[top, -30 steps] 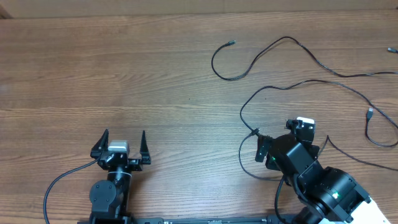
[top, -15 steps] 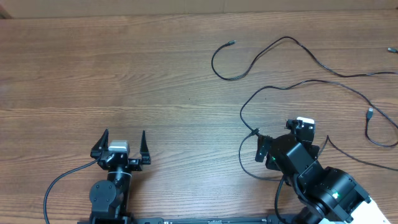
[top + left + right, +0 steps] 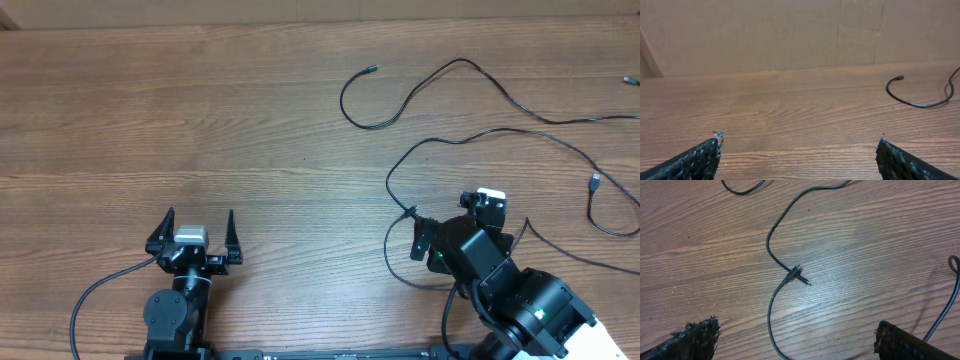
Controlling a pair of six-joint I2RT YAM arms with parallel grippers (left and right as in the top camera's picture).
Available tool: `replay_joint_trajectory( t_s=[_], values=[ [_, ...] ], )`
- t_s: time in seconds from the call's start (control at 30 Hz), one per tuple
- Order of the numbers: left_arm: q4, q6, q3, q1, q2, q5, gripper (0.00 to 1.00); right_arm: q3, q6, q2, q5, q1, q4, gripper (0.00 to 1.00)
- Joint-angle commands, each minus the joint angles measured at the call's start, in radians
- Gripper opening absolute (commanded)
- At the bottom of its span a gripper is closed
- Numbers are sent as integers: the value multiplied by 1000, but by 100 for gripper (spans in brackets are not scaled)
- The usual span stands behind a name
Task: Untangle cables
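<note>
Thin black cables (image 3: 470, 135) lie spread over the right half of the wooden table. One ends in a small plug (image 3: 372, 70) at the far middle, also seen in the left wrist view (image 3: 899, 78). Another plug end (image 3: 595, 182) lies at the right. My right gripper (image 3: 462, 228) is open and empty, hovering over a cable loop (image 3: 771, 315) that runs between its fingers (image 3: 797, 335). A small plug (image 3: 799, 275) lies across that cable just ahead of it. My left gripper (image 3: 199, 218) is open and empty at the near left, far from the cables; its fingers (image 3: 800, 150) frame bare wood.
A cardboard wall (image 3: 790, 30) stands along the table's far edge. Thicker black robot wires (image 3: 560, 250) trail by the left arm base (image 3: 100, 290) and the right arm. A cable runs off the right edge (image 3: 630, 116).
</note>
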State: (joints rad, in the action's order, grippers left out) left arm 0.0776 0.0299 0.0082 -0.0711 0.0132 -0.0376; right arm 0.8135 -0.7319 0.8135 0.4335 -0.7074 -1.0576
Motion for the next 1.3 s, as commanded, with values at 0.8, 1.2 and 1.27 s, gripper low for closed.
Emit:
replay_joint_trajectory(
  t_s=[0.8, 1.2, 1.27],
  values=[
    [0, 16, -3, 5, -9, 5, 100, -121, -1, -115, -99, 293, 208, 100],
    [0, 16, -3, 5, -9, 5, 100, -509, 78, -480, -201, 554, 709, 100],
    [0, 16, -3, 5, -9, 5, 99, -563, 117, -536, -204, 573, 791, 100]
  ],
)
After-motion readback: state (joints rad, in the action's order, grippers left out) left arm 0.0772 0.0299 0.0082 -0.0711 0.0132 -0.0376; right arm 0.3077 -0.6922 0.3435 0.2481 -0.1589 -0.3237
